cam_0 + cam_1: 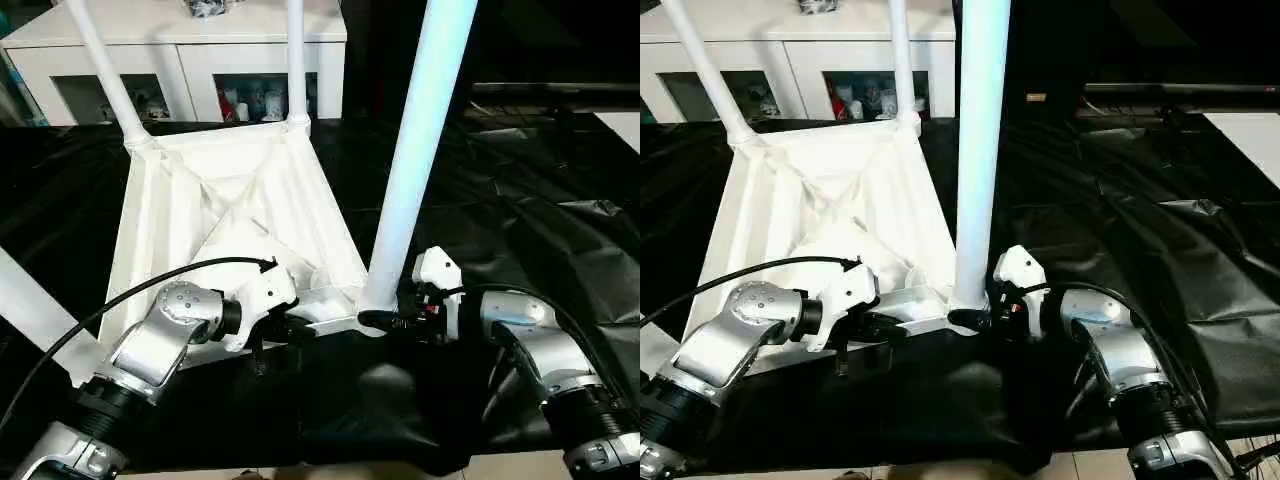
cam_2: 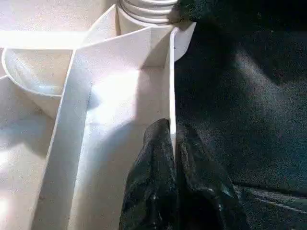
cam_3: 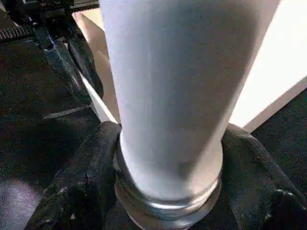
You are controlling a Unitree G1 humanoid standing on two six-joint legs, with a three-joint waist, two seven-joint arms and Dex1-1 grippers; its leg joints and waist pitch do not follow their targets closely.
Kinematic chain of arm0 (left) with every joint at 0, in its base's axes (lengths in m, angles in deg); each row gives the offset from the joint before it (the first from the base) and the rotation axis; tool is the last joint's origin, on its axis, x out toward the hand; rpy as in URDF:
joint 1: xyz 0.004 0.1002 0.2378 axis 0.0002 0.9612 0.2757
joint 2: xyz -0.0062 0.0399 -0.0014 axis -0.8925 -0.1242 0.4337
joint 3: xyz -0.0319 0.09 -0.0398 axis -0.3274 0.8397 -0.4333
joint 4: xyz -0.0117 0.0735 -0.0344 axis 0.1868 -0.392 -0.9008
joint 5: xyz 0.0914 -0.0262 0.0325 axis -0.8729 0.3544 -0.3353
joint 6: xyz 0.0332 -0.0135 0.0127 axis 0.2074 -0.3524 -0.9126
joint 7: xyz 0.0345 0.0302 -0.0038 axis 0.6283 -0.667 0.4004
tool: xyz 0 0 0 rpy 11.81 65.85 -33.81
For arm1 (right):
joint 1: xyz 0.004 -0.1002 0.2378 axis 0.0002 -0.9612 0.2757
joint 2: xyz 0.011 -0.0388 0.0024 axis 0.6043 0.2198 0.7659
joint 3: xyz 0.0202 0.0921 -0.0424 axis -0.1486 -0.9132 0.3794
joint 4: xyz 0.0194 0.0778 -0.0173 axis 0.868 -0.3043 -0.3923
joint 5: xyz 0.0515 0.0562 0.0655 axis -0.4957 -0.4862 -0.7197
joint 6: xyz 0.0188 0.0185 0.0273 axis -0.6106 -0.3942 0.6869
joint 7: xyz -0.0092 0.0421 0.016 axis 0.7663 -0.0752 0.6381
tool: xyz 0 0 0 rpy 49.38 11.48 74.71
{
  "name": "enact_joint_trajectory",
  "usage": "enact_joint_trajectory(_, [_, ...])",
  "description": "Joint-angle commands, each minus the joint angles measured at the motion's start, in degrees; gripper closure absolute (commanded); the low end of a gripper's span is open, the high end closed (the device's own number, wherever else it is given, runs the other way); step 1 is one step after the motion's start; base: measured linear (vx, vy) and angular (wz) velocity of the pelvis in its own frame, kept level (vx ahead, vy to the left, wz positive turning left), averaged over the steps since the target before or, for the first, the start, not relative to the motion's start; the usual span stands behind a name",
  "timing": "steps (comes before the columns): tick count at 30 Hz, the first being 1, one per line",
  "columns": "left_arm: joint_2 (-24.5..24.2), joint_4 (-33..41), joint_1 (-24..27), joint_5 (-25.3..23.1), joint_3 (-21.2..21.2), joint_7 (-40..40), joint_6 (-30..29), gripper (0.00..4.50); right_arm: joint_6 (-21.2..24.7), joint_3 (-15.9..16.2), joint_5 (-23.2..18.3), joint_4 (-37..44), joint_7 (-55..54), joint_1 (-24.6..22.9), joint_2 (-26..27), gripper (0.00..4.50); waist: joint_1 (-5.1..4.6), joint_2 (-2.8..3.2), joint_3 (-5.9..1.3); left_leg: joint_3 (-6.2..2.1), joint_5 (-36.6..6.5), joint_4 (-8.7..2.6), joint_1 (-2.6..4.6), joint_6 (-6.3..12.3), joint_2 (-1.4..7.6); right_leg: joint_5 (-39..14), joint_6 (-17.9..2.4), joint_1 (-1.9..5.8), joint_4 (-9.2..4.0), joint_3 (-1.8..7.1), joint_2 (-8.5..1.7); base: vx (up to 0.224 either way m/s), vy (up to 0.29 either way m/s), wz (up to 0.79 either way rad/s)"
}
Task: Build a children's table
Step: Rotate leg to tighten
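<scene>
Left hand (image 1: 285, 335) reaches in level from the near side and pinches the near rim of the upturned table top (image 1: 240, 215), its fingers (image 2: 153, 191) closed on that thin edge. Right hand (image 1: 385, 320) comes in level beside it, fingers (image 3: 79, 187) cupped on either side of the base of the near leg (image 1: 420, 140) standing in its corner socket. Beyond, two more legs (image 1: 296, 60) stand at the far corners; black sheeting (image 1: 520, 230) lies open to the right, a white cabinet (image 1: 200, 50) behind.
</scene>
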Motion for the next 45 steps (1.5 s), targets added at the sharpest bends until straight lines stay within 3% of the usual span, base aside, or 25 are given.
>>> enact_joint_trajectory(1, [-0.6, 0.9, 0.7, 0.9, 0.7, -1.8, -0.4, 4.50, -0.2, 0.0, -0.2, 0.0, 0.3, -0.1, 0.4, 1.80, 0.22, -0.59, -3.68, -1.45, -8.0, -3.78, 0.75, 4.46, 3.23, -8.4, -14.8, 2.79, -3.06, 2.50, -3.25, 0.000, 0.000, 0.00])
enact_joint_trajectory(7, [1.2, -1.4, -0.1, -0.7, 0.4, 2.0, -0.5, 4.50, 1.8, -2.9, -0.5, -2.1, -8.9, 0.2, 4.8, 1.83, -0.29, -0.61, -3.42, -1.55, -10.1, -4.03, 0.65, 3.20, 3.12, -11.2, -14.4, 2.79, -3.41, 2.50, -3.28, 0.000, 0.000, 0.00])
enact_joint_trajectory(8, [4.3, -4.9, -1.9, -2.4, -0.8, 8.3, -0.5, 4.50, 3.6, -4.8, -0.3, -3.1, -16.7, 0.4, 8.3, 1.83, -0.58, -0.54, -3.12, -1.61, -12.5, -4.27, 0.86, 1.94, 3.09, -15.0, -13.5, 2.50, -3.93, 2.56, -3.23, 0.000, 0.000, 0.00])
enact_joint_trajectory(12, [8.7, -9.4, -4.8, -3.6, -2.4, 16.1, -1.8, 4.50, 6.5, -8.0, -0.1, -5.0, -27.9, 1.2, 13.3, 1.83, -0.81, -0.66, -2.93, -1.87, -16.3, -4.58, 1.25, -0.48, 2.89, -23.3, -10.1, 2.20, -4.79, 2.58, -3.38, 0.000, 0.000, 0.00])
enact_joint_trajectory(16, [14.3, -13.7, -7.7, -4.7, -3.7, 24.8, -5.3, 4.50, 7.2, -9.1, 3.7, -8.6, -40.8, 2.7, 17.4, 1.83, -0.78, -0.60, -2.80, -2.00, -17.6, -4.59, 1.47, -1.21, 2.71, -26.9, -8.3, 1.76, -5.38, 2.42, -3.44, 0.000, 0.000, 0.00])
enact_joint_trajectory(20, [17.4, -16.0, -8.9, -6.2, -3.8, 29.0, -5.9, 4.50, 8.3, -8.8, 5.5, -9.7, -45.7, 3.5, 20.4, 1.83, -0.81, -0.64, -2.86, -2.16, -17.9, -4.82, 1.29, -0.84, 2.78, -26.4, -7.3, 1.73, -5.56, 2.40, -3.44, 0.000, 0.000, 0.00])
enact_joint_trajectory(24, [18.2, -17.1, -9.2, -7.2, -3.1, 29.8, -5.3, 4.50, 6.9, -7.4, 4.8, -7.8, -43.1, 2.8, 21.2, 1.83, -0.65, -0.73, -2.92, -2.02, -16.9, -4.94, 1.03, 0.09, 2.84, -23.0, -7.8, 1.94, -5.32, 2.53, -3.43, 0.000, 0.000, 0.00])
enact_joint_trajectory(26, [17.6, -16.8, -9.0, -7.1, -2.7, 28.8, -4.6, 4.50, 5.8, -8.3, 2.9, -6.3, -40.4, 2.5, 20.8, 1.27, -0.55, -0.68, -2.96, -1.96, -16.9, -4.89, 1.06, 0.36, 2.82, -22.8, -7.9, 1.93, -5.35, 2.57, -3.47, 0.000, 0.000, 0.00])
enact_joint_trajectory(28, [17.0, -16.5, -8.9, -7.2, -2.4, 28.1, -4.0, 4.50, 5.6, -8.4, 2.1, -5.7, -38.5, 2.4, 20.2, 1.04, -0.34, -0.68, -2.92, -1.95, -16.8, -4.93, 0.95, 0.92, 2.82, -23.1, -7.6, 2.00, -5.44, 2.61, -3.53, 0.000, 0.000, 0.00])
enact_joint_trajectory(31, [14.9, -15.1, -8.1, -8.1, -1.1, 25.9, -1.9, 4.50, 5.2, -8.6, 1.4, -4.6, -34.4, 2.6, 17.1, 0.77, -0.52, -0.76, -2.95, -2.12, -16.6, -5.02, 0.62, 0.92, 2.82, -24.1, -7.1, 2.28, -5.41, 2.46, -3.60, 0.000, 0.000, 0.00])
enact_joint_trajectory(34, [14.2, -14.7, -7.7, -8.6, -0.9, 25.8, -1.8, 4.50, 5.3, -8.2, 1.3, -3.9, -31.7, 2.6, 15.4, 0.59, -0.82, -0.79, -2.88, -2.01, -16.6, -4.91, 0.72, 1.24, 2.80, -24.8, -7.4, 2.04, -5.61, 2.46, -3.54, 0.000, 0.000, 0.00])
enact_joint_trajectory(38, [11.3, -11.7, -5.4, -7.4, -0.7, 19.5, 0.6, 4.50, 3.7, -4.5, 1.9, -0.5, -18.1, 0.8, 7.1, 0.59, -0.73, -0.46, -2.81, -2.03, -16.2, -4.86, 0.43, 2.25, 3.01, -23.1, -7.8, 2.34, -5.49, 2.47, -3.48, 0.000, 0.000, 0.00])
enact_joint_trajectory(41, [9.1, -10.2, -4.2, -6.0, -0.3, 15.5, 2.8, 4.50, 2.9, -3.8, 1.7, 1.0, -13.4, -0.1, 4.2, 0.59, -0.65, -0.31, -3.03, -1.99, -14.7, -4.68, 0.54, 2.87, 2.98, -20.0, -9.7, 2.31, -5.20, 2.41, -3.47, 0.000, 0.000, 0.00])
enact_joint_trajectory(43, [8.0, -9.7, -3.8, -5.5, 0.1, 13.6, 4.2, 4.50, 2.5, -3.8, 1.7, 1.4, -12.0, -0.2, 3.1, 0.59, -0.75, -0.66, -3.14, -1.85, -13.2, -4.62, 0.39, 3.40, 3.06, -16.7, -10.7, 2.40, -4.75, 2.42, -3.22, 0.000, 0.000, 0.00])
enact_joint_trajectory(44, [7.3, -9.2, -3.6, -5.0, 0.3, 11.8, 5.2, 4.50, 2.3, -3.8, 1.5, 1.6, -11.0, -0.3, 2.5, 0.59, -0.64, -0.48, -3.06, -1.86, -13.1, -4.63, 0.46, 3.62, 3.12, -16.3, -11.3, 2.39, -4.65, 2.42, -3.29, 0.000, 0.000, 0.00])
enact_joint_trajectory(45, [6.0, -7.3, -2.9, -2.8, 0.5, 7.3, 6.4, 4.50, 1.8, -3.4, 1.3, 2.0, -8.0, -0.7, 0.8, 0.59, -0.65, -0.85, -2.98, -1.76, -13.1, -4.64, 0.51, 3.70, 3.16, -16.3, -11.6, 2.35, -4.65, 2.42, -3.29, 0.000, 0.000, 0.00])
